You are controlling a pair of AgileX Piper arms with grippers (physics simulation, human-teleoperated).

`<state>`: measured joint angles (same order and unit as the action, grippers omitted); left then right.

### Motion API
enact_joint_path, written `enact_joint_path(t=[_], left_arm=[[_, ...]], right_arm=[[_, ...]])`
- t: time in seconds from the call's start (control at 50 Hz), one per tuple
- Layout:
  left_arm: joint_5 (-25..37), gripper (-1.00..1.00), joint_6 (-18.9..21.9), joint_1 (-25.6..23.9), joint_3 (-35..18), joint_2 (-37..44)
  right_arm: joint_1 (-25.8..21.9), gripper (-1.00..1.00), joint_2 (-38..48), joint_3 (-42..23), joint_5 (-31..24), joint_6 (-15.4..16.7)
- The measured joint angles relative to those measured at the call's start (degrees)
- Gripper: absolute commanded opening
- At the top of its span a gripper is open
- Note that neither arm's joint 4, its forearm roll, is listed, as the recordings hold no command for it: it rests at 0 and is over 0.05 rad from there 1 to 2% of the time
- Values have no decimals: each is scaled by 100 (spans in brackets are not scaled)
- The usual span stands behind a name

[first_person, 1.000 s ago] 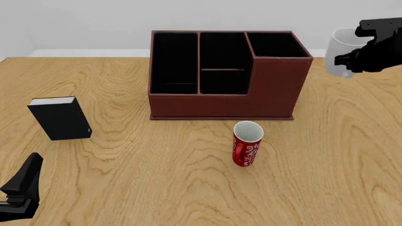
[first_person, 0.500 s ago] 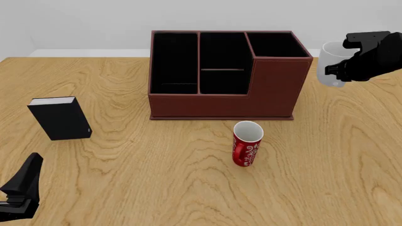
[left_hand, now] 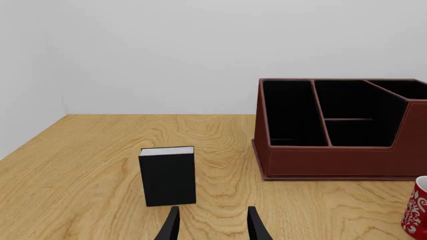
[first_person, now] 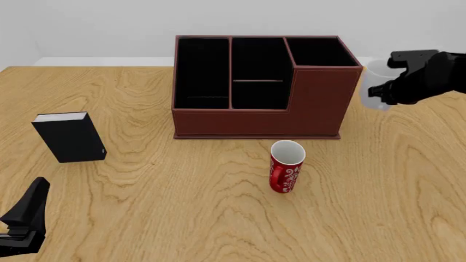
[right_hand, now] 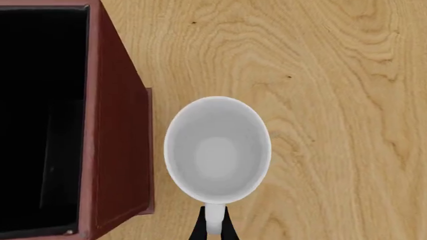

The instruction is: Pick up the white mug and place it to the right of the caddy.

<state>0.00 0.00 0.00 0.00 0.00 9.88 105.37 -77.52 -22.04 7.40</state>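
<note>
The white mug (first_person: 374, 84) hangs upright in the air just right of the caddy (first_person: 320, 103), above the table. My right gripper (first_person: 393, 87) is shut on its handle. The right wrist view looks down into the mug (right_hand: 217, 150), with the gripper (right_hand: 213, 227) pinching the handle and the caddy's right wall (right_hand: 117, 140) close beside it. My left gripper (left_hand: 212, 225) is open and empty near the table's front left; in the front view it sits at the front left corner (first_person: 25, 218).
A red mug with white pattern (first_person: 286, 166) stands in front of the caddy and also shows in the left wrist view (left_hand: 417, 210). A small black book (first_person: 69, 136) stands at the left, just ahead of the left gripper (left_hand: 168, 175).
My right gripper has carried the white mug leftward and lower, closer to the caddy's right side. The left arm has not moved.
</note>
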Motion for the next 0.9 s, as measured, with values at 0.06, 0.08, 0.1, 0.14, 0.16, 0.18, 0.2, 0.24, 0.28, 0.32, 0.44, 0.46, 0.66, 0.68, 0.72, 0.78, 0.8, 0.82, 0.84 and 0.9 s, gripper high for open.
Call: enact_joint_path(t=[0.06,0.08,0.1,0.14,0.16,0.18,0.2,0.24,0.28,0.32,0.44,0.46,0.66,0.68,0.72,0.78,0.8,0.82,0.84,0.9], left_arm=[[0,100,0,0,0,0],[0,100,0,0,0,0],[0,100,0,0,0,0],[0,100,0,0,0,0],[0,100,0,0,0,0],[0,100,0,0,0,0],[0,100,0,0,0,0],[0,100,0,0,0,0],[0,100,0,0,0,0],[0,100,0,0,0,0],[0,100,0,0,0,0],[0,100,0,0,0,0],[0,100,0,0,0,0],[0,100,0,0,0,0],[0,100,0,0,0,0],[0,100,0,0,0,0],[0,100,0,0,0,0],[0,100,0,0,0,0],[0,100,0,0,0,0],[0,100,0,0,0,0]], right_arm=[[-16,-100,11,31,31,-4],[-22,-100,14,42,42,-5],[-26,-100,17,54,54,-4],[-31,-100,23,80,79,-3],[-33,-100,26,92,91,-3],[-35,-100,31,104,104,-4],[-37,-100,37,117,118,-3],[-39,-100,52,143,147,-1],[-39,-100,68,169,175,4],[-42,-100,83,194,202,4],[-51,-100,136,259,280,2],[-53,-100,144,271,294,1],[-70,-100,216,394,429,-5],[-70,-100,222,408,444,-6],[-66,-100,235,437,477,-7],[-67,-100,256,480,527,-15],[-69,-100,264,494,544,-20],[-72,-100,272,509,561,-25],[-76,-100,280,522,577,-31],[-91,-100,303,558,621,-48]])
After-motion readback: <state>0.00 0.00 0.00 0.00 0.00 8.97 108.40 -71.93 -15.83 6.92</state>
